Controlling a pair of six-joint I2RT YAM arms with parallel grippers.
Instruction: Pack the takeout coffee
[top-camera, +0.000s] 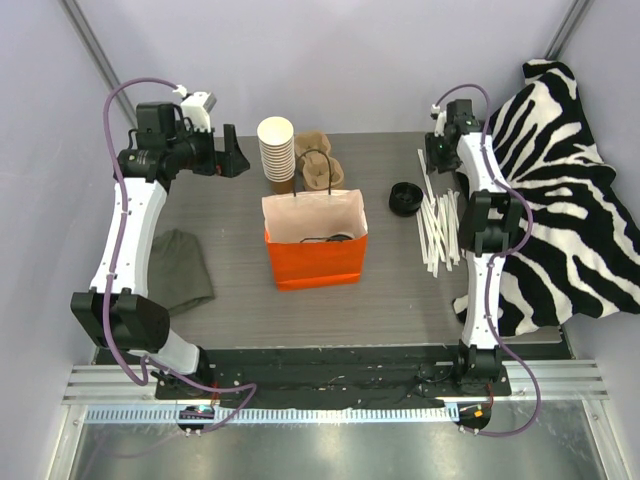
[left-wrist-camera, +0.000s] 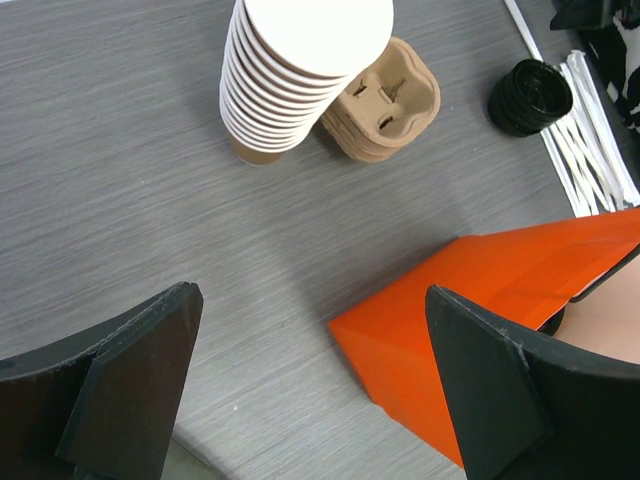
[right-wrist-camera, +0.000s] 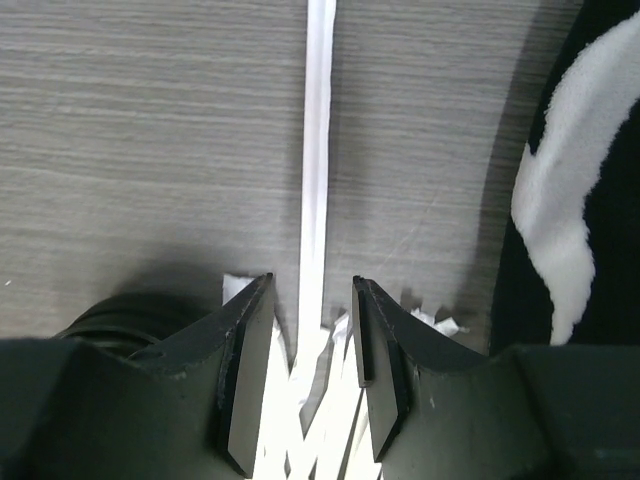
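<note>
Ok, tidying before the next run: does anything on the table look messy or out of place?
The wrapped straws lie in a loose, crisscrossed heap on the right, one stretching away toward the far edge. The zebra-print cloth drapes over the right edge of the table. Nothing spilled.

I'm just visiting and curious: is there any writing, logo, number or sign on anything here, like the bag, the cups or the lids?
No text can be read in any view.
orange bag: plain, no print.
stack of cups: plain brown with white rims.
black lids: any moulded marks are too small to tell.
straw wrappers: blank white.
cardboard cup carriers: unprinted.
</note>
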